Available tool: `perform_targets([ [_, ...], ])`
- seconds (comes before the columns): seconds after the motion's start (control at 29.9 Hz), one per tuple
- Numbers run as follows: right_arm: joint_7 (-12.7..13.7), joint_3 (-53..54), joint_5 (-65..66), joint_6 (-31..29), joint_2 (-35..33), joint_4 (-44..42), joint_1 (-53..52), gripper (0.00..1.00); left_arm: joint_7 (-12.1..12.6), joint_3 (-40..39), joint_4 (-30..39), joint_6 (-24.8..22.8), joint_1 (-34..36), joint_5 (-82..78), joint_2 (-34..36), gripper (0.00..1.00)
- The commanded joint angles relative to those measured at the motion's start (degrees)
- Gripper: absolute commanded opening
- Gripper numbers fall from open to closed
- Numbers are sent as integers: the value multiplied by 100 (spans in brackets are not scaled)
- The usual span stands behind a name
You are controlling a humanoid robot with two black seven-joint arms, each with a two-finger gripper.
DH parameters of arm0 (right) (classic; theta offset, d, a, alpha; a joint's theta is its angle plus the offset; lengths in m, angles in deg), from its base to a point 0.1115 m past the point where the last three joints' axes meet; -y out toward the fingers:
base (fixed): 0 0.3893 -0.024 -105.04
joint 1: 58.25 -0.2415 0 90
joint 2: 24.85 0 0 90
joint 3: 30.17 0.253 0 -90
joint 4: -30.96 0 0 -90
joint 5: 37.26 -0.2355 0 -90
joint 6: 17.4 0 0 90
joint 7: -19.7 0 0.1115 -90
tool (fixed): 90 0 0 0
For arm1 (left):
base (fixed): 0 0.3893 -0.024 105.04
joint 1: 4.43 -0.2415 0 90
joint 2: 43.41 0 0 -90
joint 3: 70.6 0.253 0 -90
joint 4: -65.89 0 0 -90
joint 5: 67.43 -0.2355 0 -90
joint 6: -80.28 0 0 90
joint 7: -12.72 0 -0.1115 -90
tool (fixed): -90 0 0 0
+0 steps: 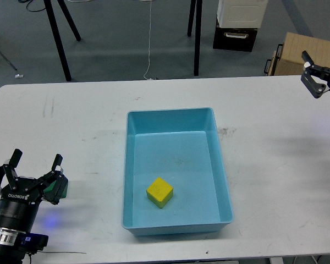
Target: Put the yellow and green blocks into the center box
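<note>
from our head view, the light-blue tray (223,165) sits at the middle of the white table (71,121), long axis running from 12 to 6 o'clock. the yellow block (160,192) lies flat on the tray floor in the 7 o'clock part of the tray, turned so that one corner points toward us, and clear of all four walls. the green block (61,189) is well outside the tray, at 9 o'clock from the yellow block, near the table's lower left corner; only a small part of its dark green face shows beside the dark fingers (56,163) of our left gripper (36,165). the left gripper points up toward 12 o'clock, with its two fingers spread apart; the green block sits on the table, well below the gripper, and the fingers do not grip it. a faint blue glow marks the table just at 5 o'clock of the gripper body. our right gripper (311,74) is at the far right edge of the view, at about 2 o'clock from the tray, above the table's far right corner, well apart from both blocks. its fingers appear short and dark there, and we cannot tell how they stand. beyond the table, on the grey floor, stand a wooden cabinet (305,55), a white-and-black cabinet (239,25) and black tripod legs (58,38).
</note>
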Motion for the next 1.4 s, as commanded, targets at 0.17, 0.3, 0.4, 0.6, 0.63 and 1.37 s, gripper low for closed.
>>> perform_targets([
  [0.17,-63,521,-290,-387,772,1362,2377,96,-6,-9,9,0,-57,-3,-2,100],
  [0.3,-55,381,-150,-448,1379,2023,3257,96,-15,-53,27,0,-66,-3,6,100],
  [0.4,-55,345,114,-440,1547,2007,3373,96,-15,-79,27,0,-39,-3,42,100],
  [0.6,-55,363,141,-396,1284,1989,3285,96,-15,-105,88,0,-66,-659,59,100],
  [0.63,-55,354,141,-396,1196,1980,3285,96,-50,-175,88,0,-48,-836,33,100],
  [1.37,-63,363,159,-422,1081,1980,3303,96,-490,-1399,-923,0,2473,-2057,3089,100],
])
